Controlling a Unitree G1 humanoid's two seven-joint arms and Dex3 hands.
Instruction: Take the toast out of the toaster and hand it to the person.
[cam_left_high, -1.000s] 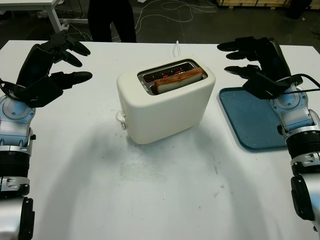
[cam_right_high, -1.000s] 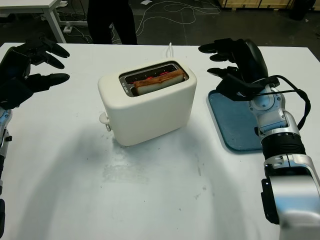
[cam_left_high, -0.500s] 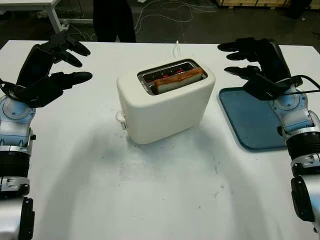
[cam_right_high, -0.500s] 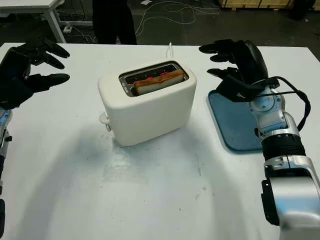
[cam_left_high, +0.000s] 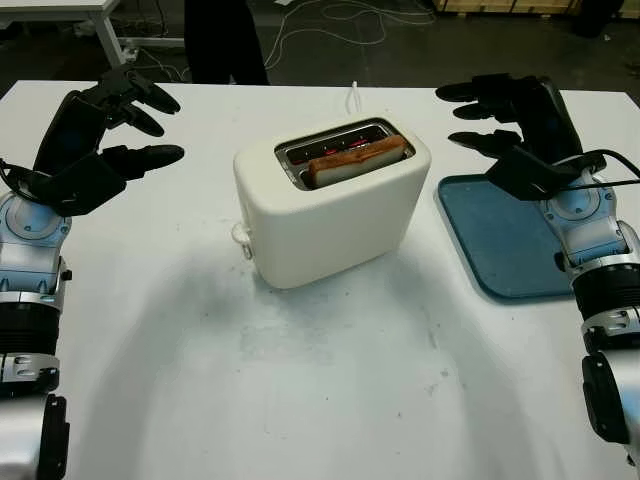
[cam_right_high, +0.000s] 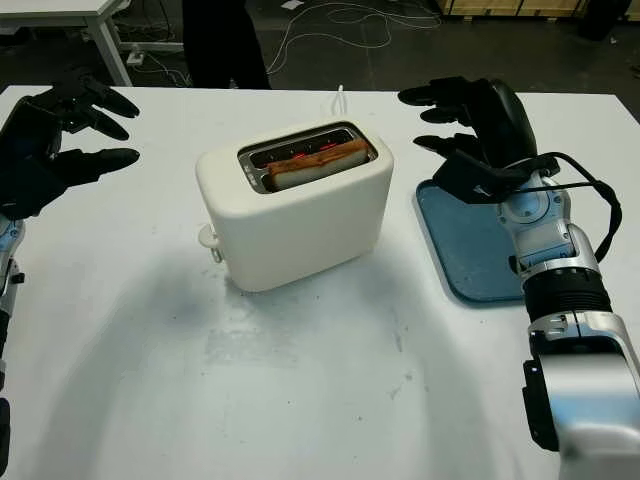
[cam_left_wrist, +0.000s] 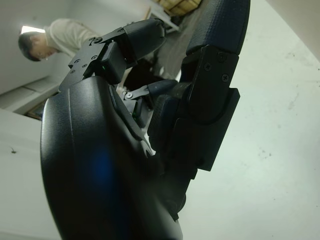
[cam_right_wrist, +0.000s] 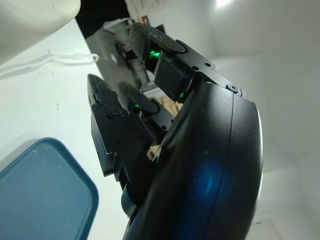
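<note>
Left eye view: toast (cam_left_high: 357, 160) sits in the toaster (cam_left_high: 330, 205), slots glowing. Both robot hands, left (cam_left_high: 105, 135) and right (cam_left_high: 510, 125), are empty, fingers uncurled. Clumsy grab probably tips it.

A robotics lab or test workshop, set up as a staged bench rather than a kitchen.

The toaster (cam_left_high: 330, 205) and a blue tray (cam_left_high: 512, 237) at 3 o'clock sit on a plain white table (cam_left_high: 320, 380), scuffed and speckled with dark marks. Past its far edge lies a dark bare floor, with loose white cables (cam_left_high: 330, 22) trailing across it at 12 o'clock. At 10 o'clock the leg and top of another white workbench (cam_left_high: 70, 12) show. Wooden pallets or crates (cam_left_high: 500, 5) stand at 1 o'clock. A person in dark trousers (cam_left_high: 222, 40) stands at the table's far side, near 11 o'clock.
</note>
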